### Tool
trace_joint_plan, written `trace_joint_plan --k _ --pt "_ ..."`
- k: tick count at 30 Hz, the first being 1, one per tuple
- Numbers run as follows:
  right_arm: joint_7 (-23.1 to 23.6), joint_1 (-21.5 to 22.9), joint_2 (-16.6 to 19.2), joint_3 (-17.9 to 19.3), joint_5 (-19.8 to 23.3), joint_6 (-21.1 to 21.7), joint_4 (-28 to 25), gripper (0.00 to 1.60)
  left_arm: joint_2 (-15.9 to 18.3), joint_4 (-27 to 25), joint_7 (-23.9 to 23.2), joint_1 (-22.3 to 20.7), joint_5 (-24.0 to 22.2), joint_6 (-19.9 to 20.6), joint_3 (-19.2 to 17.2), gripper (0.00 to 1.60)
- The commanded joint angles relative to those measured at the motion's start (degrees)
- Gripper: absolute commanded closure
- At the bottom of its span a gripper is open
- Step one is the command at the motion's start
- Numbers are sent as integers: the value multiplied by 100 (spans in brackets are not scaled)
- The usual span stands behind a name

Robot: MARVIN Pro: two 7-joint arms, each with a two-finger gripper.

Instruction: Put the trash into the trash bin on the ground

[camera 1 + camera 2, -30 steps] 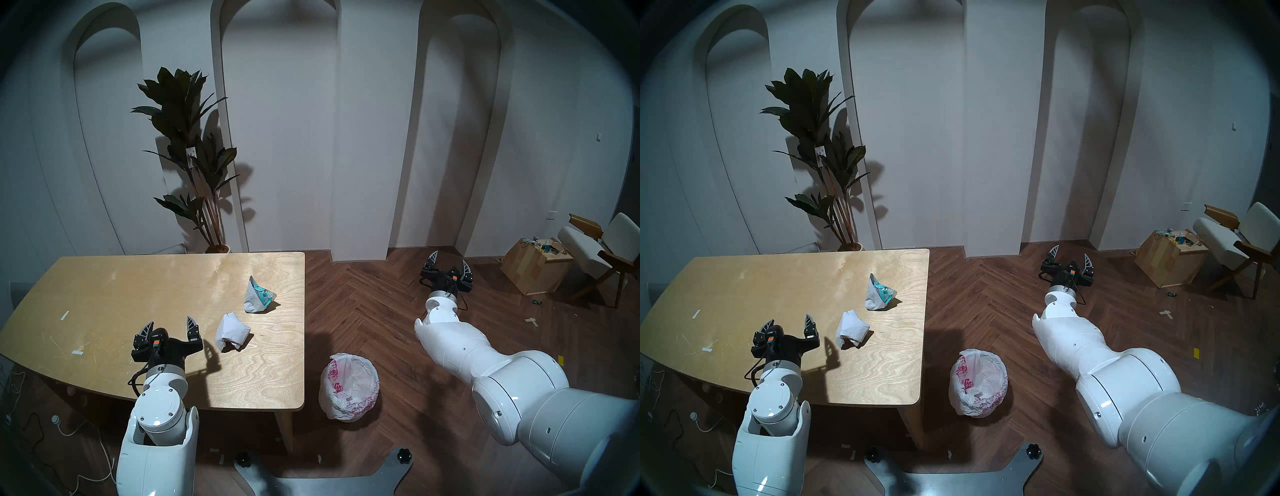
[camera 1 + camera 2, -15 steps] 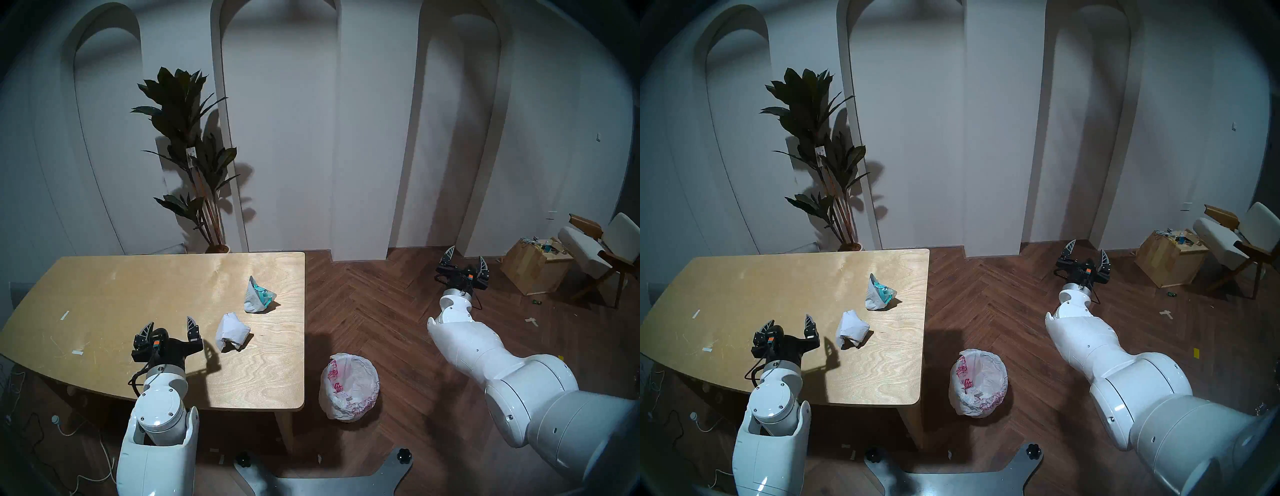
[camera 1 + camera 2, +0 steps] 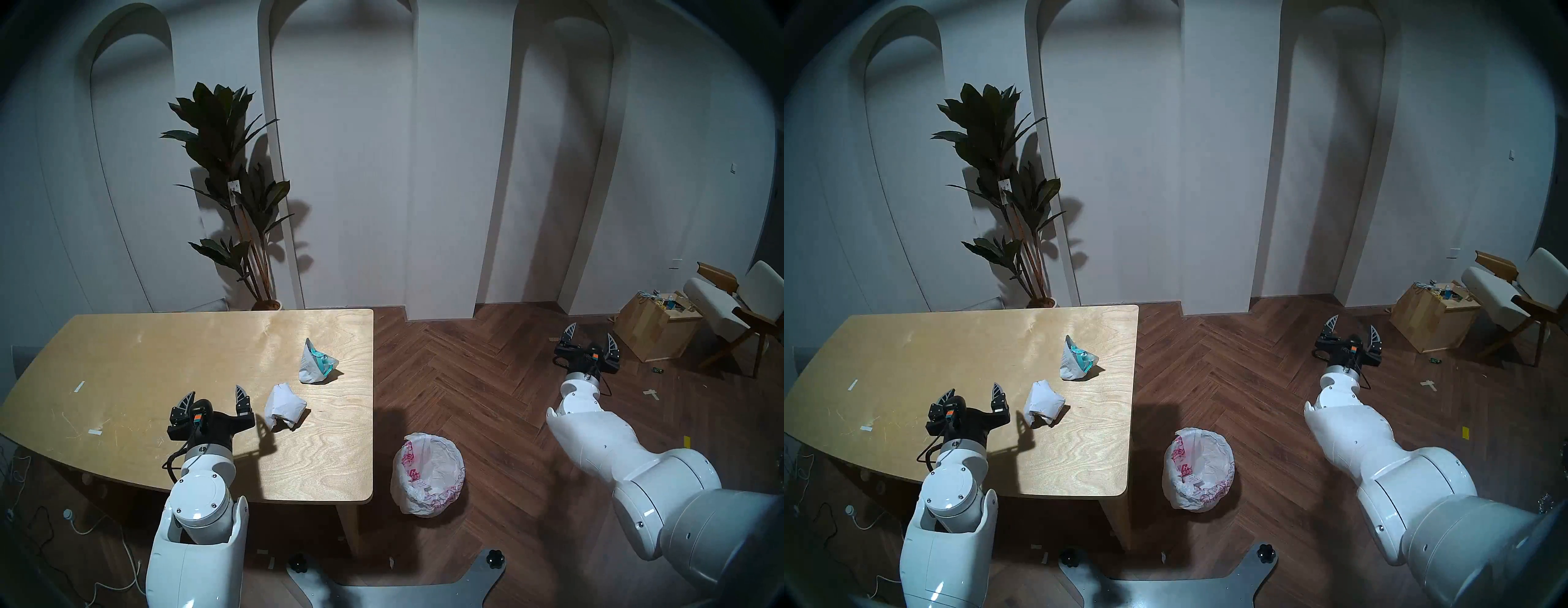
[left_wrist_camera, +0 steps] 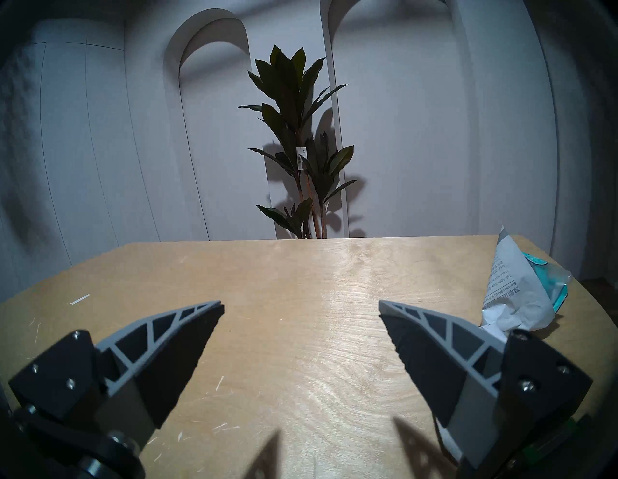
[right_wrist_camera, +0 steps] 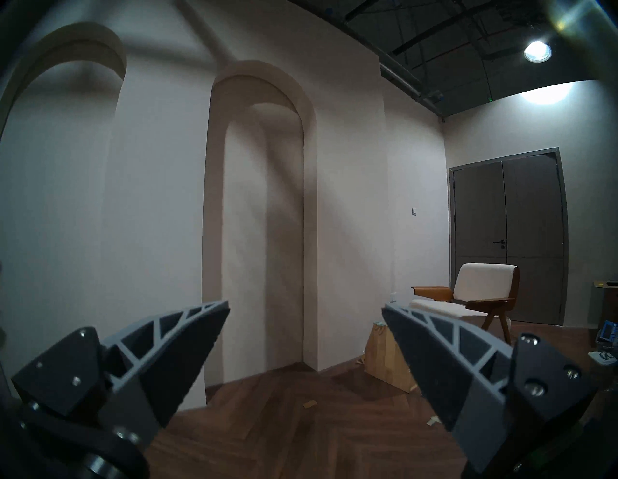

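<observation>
- Head stereo left view: the crumpled white paper wad (image 3: 283, 406) is seen on the pale plywood tabletop (image 3: 127, 361), just beside the left end effector (image 3: 217, 398), at about three o'clock from its tips.
- No clear long axis is shown by the lumpy wad; the crumpled white wrapper with teal print (image 3: 316, 361) lies beyond it, at about one o'clock.
- The left arm is judged far nearer; the right end effector (image 3: 590, 336) hangs over the floor, well apart.
- Both end effectors are spread wide and nothing is held or touched.
- The small round bin lined with a white, red-printed plastic bag (image 3: 427, 472) stands on the floor, off the tabletop's right edge.
</observation>
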Motion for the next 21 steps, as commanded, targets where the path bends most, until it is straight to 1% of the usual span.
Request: trace_joint_plan --k 1,6,13,16,21 --pt "86 -356 118 -24 9 63 -168 0 9 -138 -80 -261 32 -7 211 0" --pt "163 -403 245 -19 -7 54 -343 0 33 -157 -130 -370 94 -7 368 0" --pt "264 -555 368 3 -7 47 -610 0 66 -130 -165 -445 154 8 469 0" --pt "308 -625 412 18 -5 46 -730 0 75 -120 -188 -460 159 22 490 0" --pt "386 -756 487 53 1 55 -951 0 147 -114 -211 -401 169 150 413 0"
